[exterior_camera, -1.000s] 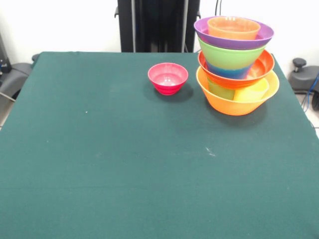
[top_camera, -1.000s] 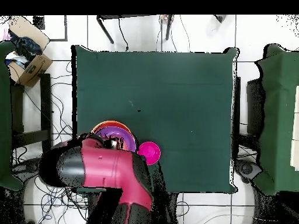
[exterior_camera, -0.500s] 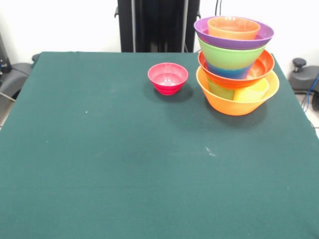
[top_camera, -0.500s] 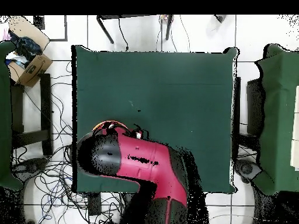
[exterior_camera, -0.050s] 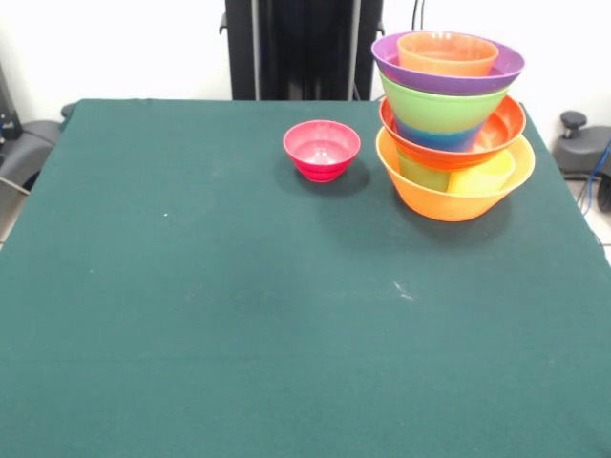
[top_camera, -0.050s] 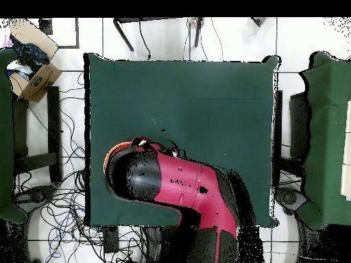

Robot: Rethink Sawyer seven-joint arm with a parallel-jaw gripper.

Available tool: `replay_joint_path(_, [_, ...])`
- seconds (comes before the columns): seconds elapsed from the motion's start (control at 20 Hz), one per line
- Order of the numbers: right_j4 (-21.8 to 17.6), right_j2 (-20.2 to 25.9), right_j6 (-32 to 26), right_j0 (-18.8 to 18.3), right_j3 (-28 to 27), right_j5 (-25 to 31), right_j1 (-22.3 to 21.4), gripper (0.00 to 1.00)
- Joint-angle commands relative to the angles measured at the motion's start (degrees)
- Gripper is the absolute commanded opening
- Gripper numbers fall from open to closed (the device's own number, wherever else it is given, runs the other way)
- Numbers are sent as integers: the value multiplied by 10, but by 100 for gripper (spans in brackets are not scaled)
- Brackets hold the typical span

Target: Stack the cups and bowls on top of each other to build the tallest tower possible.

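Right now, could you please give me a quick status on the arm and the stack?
Arm over the tower, jaws hidden. Pink bowl alone on the table, not yet stacked. Nothing else in the way.

The red and black arm (top_camera, -0.050s: pixel 175 188) shows only in the overhead view, bent low across the picture; its gripper is hidden.
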Motion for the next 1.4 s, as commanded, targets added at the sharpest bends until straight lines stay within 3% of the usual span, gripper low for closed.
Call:
replay_joint_path(0.05, [-64,88,-105,-30,12,32,18,100])
replay_joint_path(0.4, [-88,110,-97,-51,20,10,26,100])
replay_joint_path(1.0, [-143,166,-83,-110,26,-82,88,100])
replay_joint_path(1.4, [-171,203,-77,-150,32,-112,106,100])
